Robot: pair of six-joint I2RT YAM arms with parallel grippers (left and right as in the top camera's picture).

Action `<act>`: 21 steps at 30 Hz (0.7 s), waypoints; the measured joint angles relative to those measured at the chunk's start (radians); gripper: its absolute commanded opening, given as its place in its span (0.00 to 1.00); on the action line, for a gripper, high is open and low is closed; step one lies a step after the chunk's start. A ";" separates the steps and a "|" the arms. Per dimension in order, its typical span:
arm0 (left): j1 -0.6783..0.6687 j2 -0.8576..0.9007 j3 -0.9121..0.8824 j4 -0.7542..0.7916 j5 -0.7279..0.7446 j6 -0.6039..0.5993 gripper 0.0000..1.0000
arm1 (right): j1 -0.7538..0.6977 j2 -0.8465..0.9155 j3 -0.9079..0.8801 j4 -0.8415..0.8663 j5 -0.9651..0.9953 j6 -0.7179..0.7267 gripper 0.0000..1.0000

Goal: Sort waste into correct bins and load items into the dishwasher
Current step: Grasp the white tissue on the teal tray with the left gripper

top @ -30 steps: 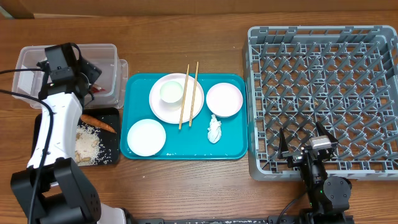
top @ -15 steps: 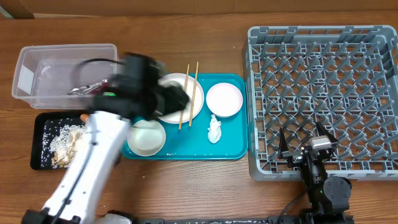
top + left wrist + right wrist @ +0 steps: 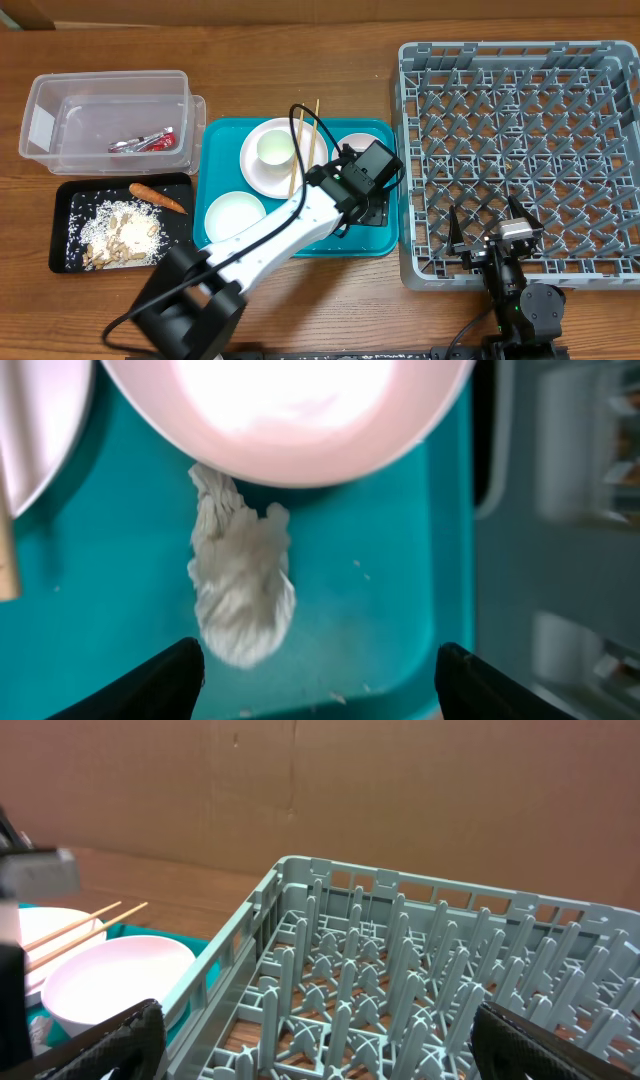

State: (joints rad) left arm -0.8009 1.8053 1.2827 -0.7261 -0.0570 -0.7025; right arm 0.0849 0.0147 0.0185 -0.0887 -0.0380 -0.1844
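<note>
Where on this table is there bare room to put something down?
Bare wood runs along the back, between the clear tub and the grey rack, whose pegs hold nothing. The teal tray is crowded: plate, bowls, tissue, and the left arm across it. The black tray holds scraps.

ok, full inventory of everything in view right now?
table: 1, brown wood, under everything
clear tub: 1, clear, far left
wrapper: 1, red-and-silver, in the clear tub
black tray: 1, black, in front of the tub
carrot: 1, orange, in the black tray
food scraps and rice: 1 heap, beige-white, in the black tray
teal tray: 1, teal, centre
plate: 1, white, on the teal tray
cup: 1, white, on the plate
chopsticks: 2, light wood, across the plate
bowls: 2, white, on the teal tray
tissue: 1, white, on the teal tray beside a bowl
dish rack: 1, grey, right
left gripper: open, over the tissue
right gripper: open, at the rack's near edge
</note>
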 measured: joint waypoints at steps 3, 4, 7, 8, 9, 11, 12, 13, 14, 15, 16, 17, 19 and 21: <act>0.000 0.058 0.000 0.009 -0.016 -0.003 0.76 | 0.000 0.000 0.000 0.000 0.000 -0.001 1.00; 0.000 0.072 0.000 0.009 -0.021 -0.003 0.76 | 0.000 0.000 0.000 0.000 0.000 -0.001 1.00; 0.000 0.129 0.000 0.023 -0.036 -0.003 0.70 | 0.000 0.000 0.000 0.000 0.000 0.000 1.00; 0.000 0.142 0.000 0.030 -0.039 -0.003 0.62 | 0.000 0.000 0.000 0.000 0.000 0.000 1.00; 0.000 0.147 0.000 0.033 -0.041 -0.006 0.50 | 0.000 0.000 0.000 0.000 0.000 -0.001 1.00; 0.000 0.158 0.000 0.039 -0.046 -0.006 0.22 | 0.000 0.000 0.000 -0.001 0.000 0.000 1.00; 0.000 0.159 0.000 0.035 -0.046 -0.010 0.11 | 0.000 0.000 0.000 0.000 0.000 0.000 1.00; 0.000 0.159 0.000 0.026 -0.047 -0.009 0.04 | 0.000 0.000 0.000 -0.001 0.000 0.000 1.00; 0.000 0.159 0.000 0.021 -0.048 -0.006 0.04 | 0.000 0.000 0.000 0.000 0.000 0.000 1.00; 0.000 0.159 0.000 0.012 -0.049 -0.008 0.04 | 0.000 0.000 0.000 0.000 0.000 0.000 1.00; 0.000 0.159 0.000 -0.004 -0.050 -0.010 0.04 | 0.000 0.000 0.000 -0.001 0.001 0.000 1.00; 0.000 0.152 0.002 -0.027 -0.050 -0.010 0.04 | 0.000 0.000 0.000 0.000 0.001 0.000 1.00; 0.000 0.116 0.002 -0.059 -0.050 -0.005 0.05 | 0.000 0.000 0.000 -0.001 0.000 0.000 1.00; 0.000 0.006 0.023 -0.063 -0.059 0.008 0.04 | 0.000 0.000 0.000 0.000 0.000 0.000 1.00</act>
State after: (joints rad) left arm -0.8009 1.8118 1.3052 -0.7891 -0.1162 -0.6945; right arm 0.0849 0.0151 0.0185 -0.0891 -0.0376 -0.1848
